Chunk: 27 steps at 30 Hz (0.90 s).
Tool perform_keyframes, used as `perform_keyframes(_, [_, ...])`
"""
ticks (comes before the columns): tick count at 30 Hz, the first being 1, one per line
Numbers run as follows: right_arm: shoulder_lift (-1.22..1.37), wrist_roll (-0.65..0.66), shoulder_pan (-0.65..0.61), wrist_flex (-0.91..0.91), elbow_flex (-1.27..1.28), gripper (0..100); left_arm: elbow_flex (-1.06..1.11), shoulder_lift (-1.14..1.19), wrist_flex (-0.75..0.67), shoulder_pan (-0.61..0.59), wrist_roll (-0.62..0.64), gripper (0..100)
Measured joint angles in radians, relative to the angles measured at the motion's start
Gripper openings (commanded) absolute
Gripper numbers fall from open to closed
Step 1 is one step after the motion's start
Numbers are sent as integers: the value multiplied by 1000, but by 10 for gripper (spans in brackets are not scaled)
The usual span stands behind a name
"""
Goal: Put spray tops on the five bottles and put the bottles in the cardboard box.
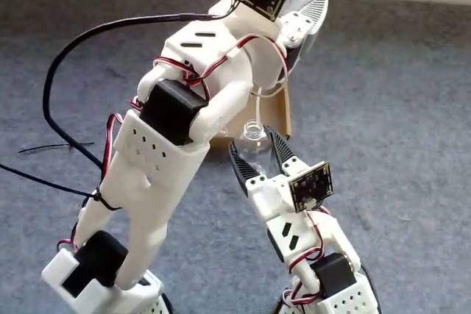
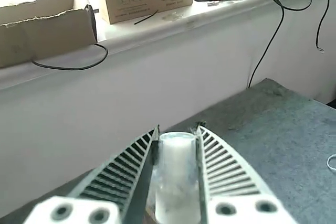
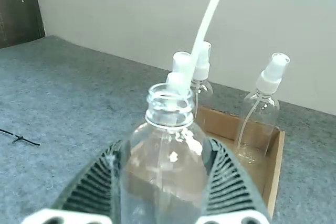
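Clamped on a clear, uncapped bottle (image 3: pixel 168 171), the right claw (image 3: pixel 165 145) held it upright near the cardboard box (image 3: pixel 274 161) on the grey table (image 3: pixel 63 87). Higher up, the left claw (image 2: pixel 177 129) was closed around a white spray top (image 2: pixel 176 177), whose thin tube (image 3: pixel 207 24) slanted down towards the bottle's open neck, its tip hard to tell from the white tops behind it. The step in hand appeared to be threading that tube into the neck. Doing it well would call for centring the tip over the opening before lowering, keeping the bottle steady and vertical, then seating the top squarely so it did not go on crooked. By count: two arms, one bottle in hand, one spray top in the air, one box, and three capped bottles (image 3: pixel 260 119) standing in it, one partly hidden behind the held bottle's neck. Any further bottle could not be made out.
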Motion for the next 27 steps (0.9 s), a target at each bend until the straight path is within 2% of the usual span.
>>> perform_keyframes(10, [0,-8,32,0,0,3,5,0,210,5,3,52])
perform_keyframes(19, [0,-40,43,0,0,3,87,0,285,69,5,7])
perform_keyframes(27, [0,-114,140,0,0,3,216,-118,328,72,9,7])
